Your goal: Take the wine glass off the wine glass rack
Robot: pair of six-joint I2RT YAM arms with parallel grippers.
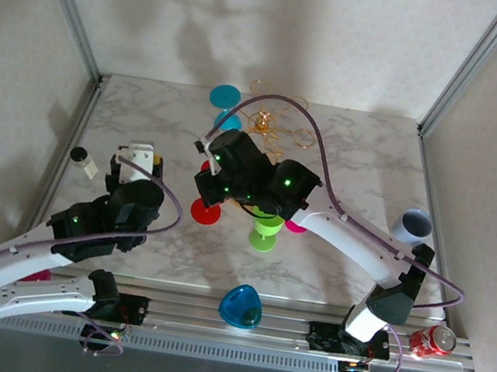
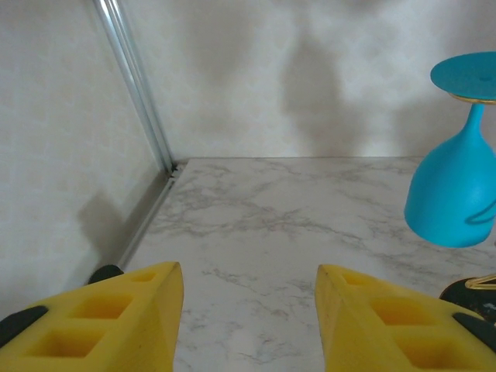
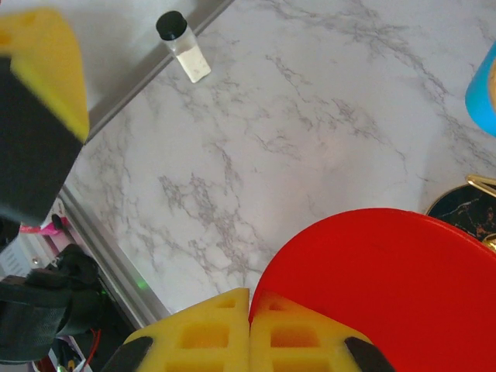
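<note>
- The wine glass rack (image 1: pixel 275 120) stands at the middle back of the marble table (image 1: pixel 365 157), and my right arm reaches across in front of it.
- A teal wine glass (image 2: pixel 453 194) hangs upside down on the rack, its round foot on top of a gold wire and its bowl clear of the table.
- From the right wrist I see the right gripper (image 3: pixel 249 329) with its yellow pads pressed together along one thin seam. I cannot tell whether anything is caught between them.
- The flat round foot of a red wine glass (image 3: pixel 387 279) sits just past those pads, touching them in this view. Its stem and bowl are hidden from me.
- From above, that red foot lies to the front left of the rack, near a green glass (image 1: pixel 265 231).
- The left gripper (image 2: pixel 248 310) is half open over bare marble, left of the rack, with nothing between its fingers.
- A small bottle (image 1: pixel 84 161) with a black cap stands by the table's left edge.
</note>
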